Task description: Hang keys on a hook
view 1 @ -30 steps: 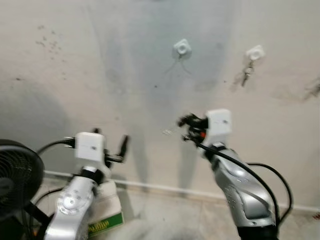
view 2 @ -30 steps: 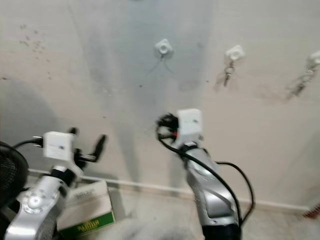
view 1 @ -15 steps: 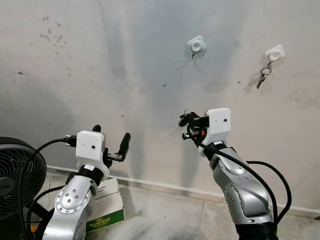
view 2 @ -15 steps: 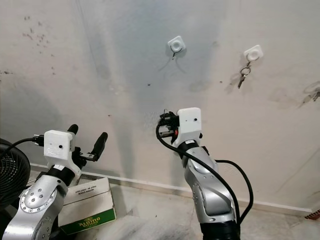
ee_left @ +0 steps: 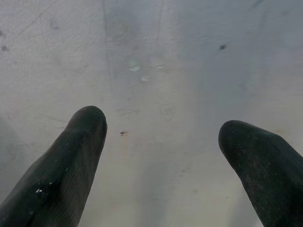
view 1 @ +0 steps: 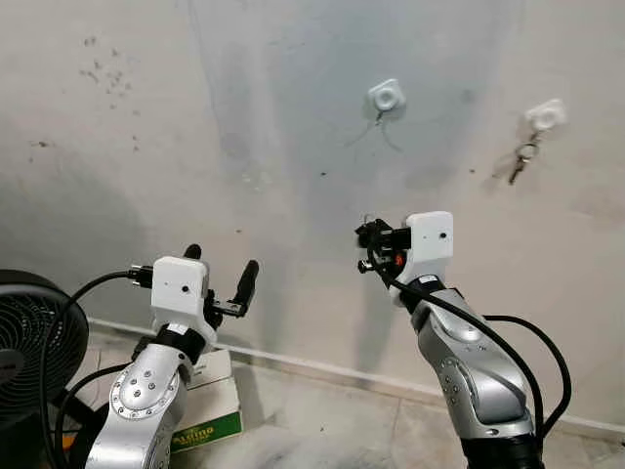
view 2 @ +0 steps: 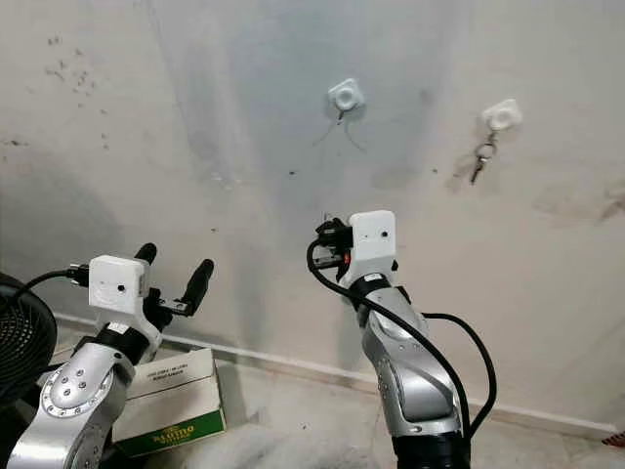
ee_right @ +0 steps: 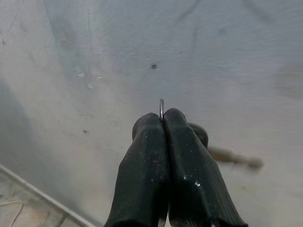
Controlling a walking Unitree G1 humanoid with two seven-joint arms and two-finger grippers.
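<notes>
Right claw [ee_right: 162, 124]: raised before the wall [view 1: 244, 98], below the hooks, fingers clenched on a key ring [ee_right: 161, 108] whose thin metal edge sticks out between the tips; the keys themselves are hidden.
Left claw [view 1: 217, 280]: lower and to the left, released, fingers [ee_left: 71, 156] spread wide, holding nothing.
Hook [view 1: 386, 97]: white, square, on the wall above the right claw, bare.
Second hook [view 1: 544, 115]: further right, a key bunch [view 1: 520, 161] hanging from it.
Fan [view 1: 24, 342]: black, on the floor at far left.
Box [view 2: 171, 396]: green and white, on the floor beneath the left arm.
</notes>
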